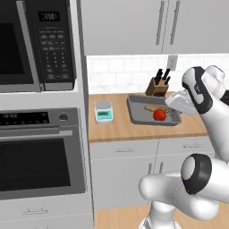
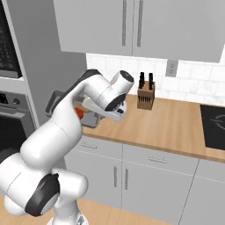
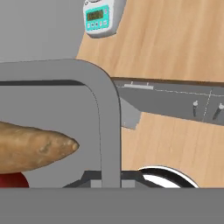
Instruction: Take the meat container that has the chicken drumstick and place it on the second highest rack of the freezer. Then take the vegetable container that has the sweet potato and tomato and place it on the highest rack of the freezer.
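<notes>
Left base view: wooden counter, tiled backsplash, oven left; fingers clamp vegetable container rim.

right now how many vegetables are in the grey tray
2: a tomato near the vegetable container's front edge, and a sweet potato lying just behind it. The arm covers the tray's right end, so more may be hidden.

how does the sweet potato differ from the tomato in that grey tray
The sweet potato is long, tapered and tan-brown with a speckled skin; the tomato is round, smooth and bright red. The sweet potato lies stretched along the tray, while the tomato sits compactly at its near side. Both rest inside the same grey tray held in the air by the gripper.
</notes>
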